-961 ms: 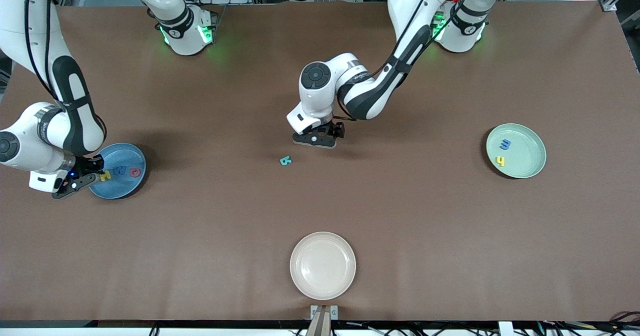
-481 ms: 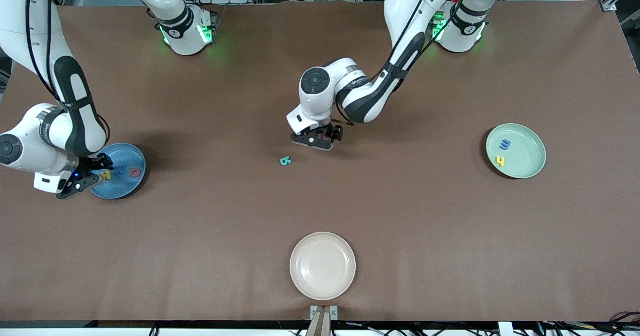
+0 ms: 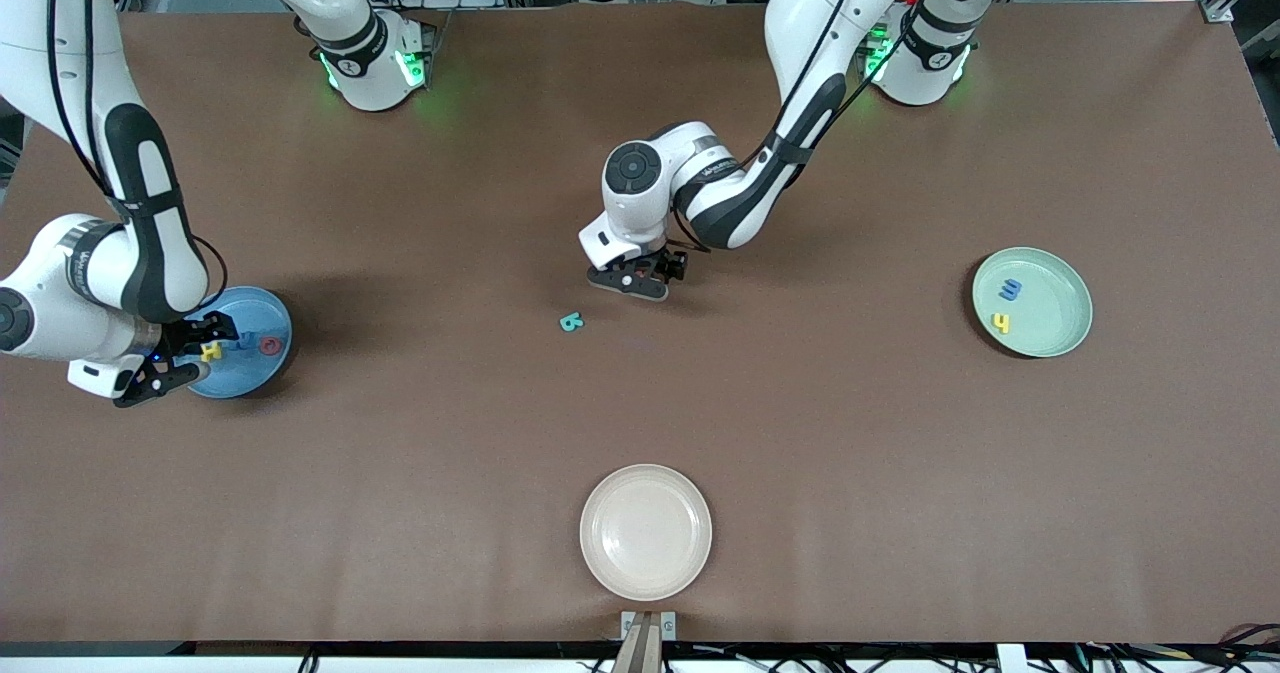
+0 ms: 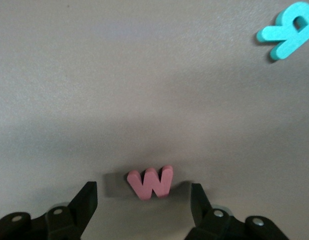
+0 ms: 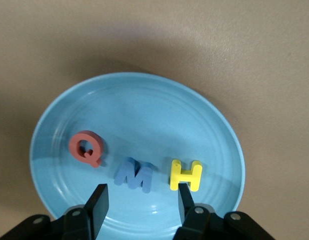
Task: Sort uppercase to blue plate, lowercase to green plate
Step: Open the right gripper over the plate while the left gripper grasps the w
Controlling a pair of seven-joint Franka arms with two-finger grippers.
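While three capitals, Q [image 5: 86, 148], M [image 5: 135, 175] and H [image 5: 185, 174], are lying in a row on the blue plate [image 5: 144, 105], the right gripper [image 5: 139, 200] is hanging over them, fingers apart. The left gripper [image 4: 143, 200] is sitting open around a red w [image 4: 151, 182] that is lying flat. One teal R [image 3: 571, 322] is lying flat nearby. The green plate [image 3: 1050, 333] is holding two letters, too small to read.

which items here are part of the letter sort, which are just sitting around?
Job:
blue plate holding red Q, blue M, yellow H
green plate holding a blue letter and a yellow letter
teal R, loose on the table
red w, between the open left gripper fingers

Idle:
cream plate, nearest the front camera
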